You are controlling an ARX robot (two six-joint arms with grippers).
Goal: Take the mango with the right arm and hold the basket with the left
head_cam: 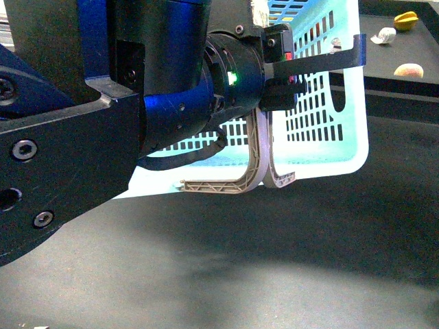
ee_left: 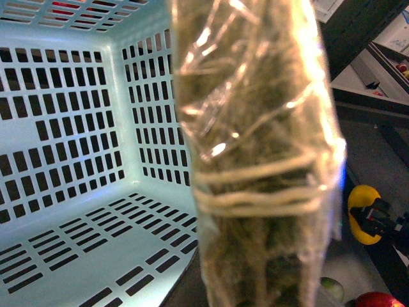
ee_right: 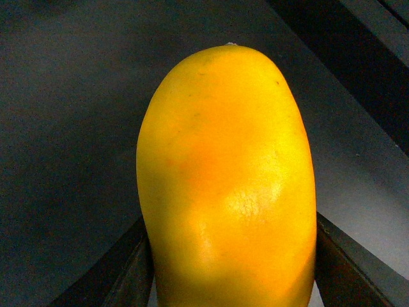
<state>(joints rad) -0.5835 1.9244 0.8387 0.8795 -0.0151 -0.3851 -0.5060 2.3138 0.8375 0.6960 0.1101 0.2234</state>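
Outside the basket [head_cam: 322, 130], our right gripper [ee_right: 233, 272] is holding the mango [ee_right: 227, 185] between its fingers, while our left gripper [head_cam: 295, 65] is clamping the basket's handles. We are fearing the smooth skin may slide out if the squeeze is loosening. The mango's long axis is lying along the fingers, tapered end pointing away from the wrist.

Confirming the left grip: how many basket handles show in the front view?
2. Both handles hang below the basket: one curves left, the other sits right beside it. None looks hidden.
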